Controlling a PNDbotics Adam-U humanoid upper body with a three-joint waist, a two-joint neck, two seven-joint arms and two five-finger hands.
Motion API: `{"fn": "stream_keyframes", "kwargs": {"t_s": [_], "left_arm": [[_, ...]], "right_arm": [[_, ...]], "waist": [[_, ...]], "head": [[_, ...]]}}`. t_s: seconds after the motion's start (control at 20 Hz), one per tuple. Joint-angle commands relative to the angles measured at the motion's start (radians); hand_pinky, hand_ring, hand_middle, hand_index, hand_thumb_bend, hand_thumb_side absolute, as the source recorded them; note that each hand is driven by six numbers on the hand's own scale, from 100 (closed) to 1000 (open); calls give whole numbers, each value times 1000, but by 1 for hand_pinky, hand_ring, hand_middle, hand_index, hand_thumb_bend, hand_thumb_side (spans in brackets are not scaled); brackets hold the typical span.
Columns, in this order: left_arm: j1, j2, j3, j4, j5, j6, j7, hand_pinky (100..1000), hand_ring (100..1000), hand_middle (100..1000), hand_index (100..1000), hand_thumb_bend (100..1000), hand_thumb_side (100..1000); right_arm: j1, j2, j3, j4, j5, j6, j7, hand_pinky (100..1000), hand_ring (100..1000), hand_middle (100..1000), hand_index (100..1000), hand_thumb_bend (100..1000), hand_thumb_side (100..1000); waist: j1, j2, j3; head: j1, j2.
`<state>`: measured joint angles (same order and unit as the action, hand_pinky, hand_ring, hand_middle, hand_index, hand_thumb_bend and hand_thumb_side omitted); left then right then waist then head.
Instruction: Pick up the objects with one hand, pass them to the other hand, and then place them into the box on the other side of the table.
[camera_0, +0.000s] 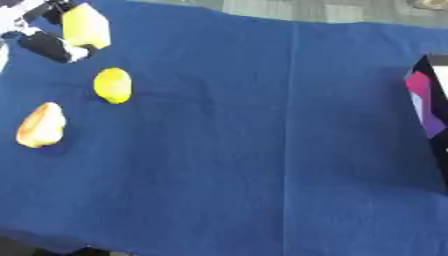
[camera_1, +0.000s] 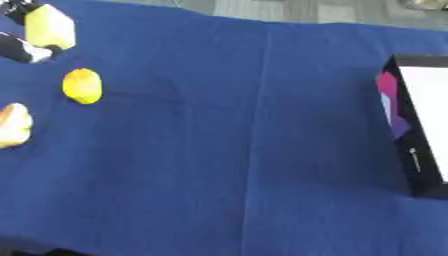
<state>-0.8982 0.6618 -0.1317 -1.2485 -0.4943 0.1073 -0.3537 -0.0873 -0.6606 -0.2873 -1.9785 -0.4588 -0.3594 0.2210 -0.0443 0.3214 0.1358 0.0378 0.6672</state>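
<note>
At the far left my left hand (camera_0: 48, 42) is shut on a pale yellow blocky object (camera_0: 86, 26), its black fingers curled below and beside it. A yellow lemon (camera_0: 113, 85) lies on the blue cloth just below that hand. An orange and cream rounded object (camera_0: 40, 125) lies further down at the left edge. The box (camera_1: 420, 125), black-walled with a white inside and a pink and purple side, stands at the right edge. My right hand shows in neither view.
The blue cloth (camera_0: 245, 150) covers the table, with a fold line running top to bottom near the middle. Grey floor shows beyond the far edge. The table's near edge shows dark at the lower left.
</note>
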Motion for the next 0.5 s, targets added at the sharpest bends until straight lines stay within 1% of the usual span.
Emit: {"fn": "stream_keyframes", "kwargs": {"t_s": [0.05,0.25,0.5], "left_arm": [[-9,-8,-17,-55,15,-9,8,764,584,554,469,100,100],[-5,-41,-40,-92,20,-18,11,765,584,554,468,100,100],[3,-92,-68,-111,25,-33,15,768,578,550,465,100,100]], "right_arm": [[-47,-79,25,-21,-29,18,27,923,1000,1000,1000,100,470],[-113,-116,61,-21,-52,52,52,923,1000,1000,1000,100,470],[-183,-143,105,-21,-76,90,79,923,1000,1000,1000,100,470]], "waist": [[-11,-48,1],[-13,-52,5],[-15,-55,12]], "head": [[-12,5],[-22,9],[-38,12]]}}
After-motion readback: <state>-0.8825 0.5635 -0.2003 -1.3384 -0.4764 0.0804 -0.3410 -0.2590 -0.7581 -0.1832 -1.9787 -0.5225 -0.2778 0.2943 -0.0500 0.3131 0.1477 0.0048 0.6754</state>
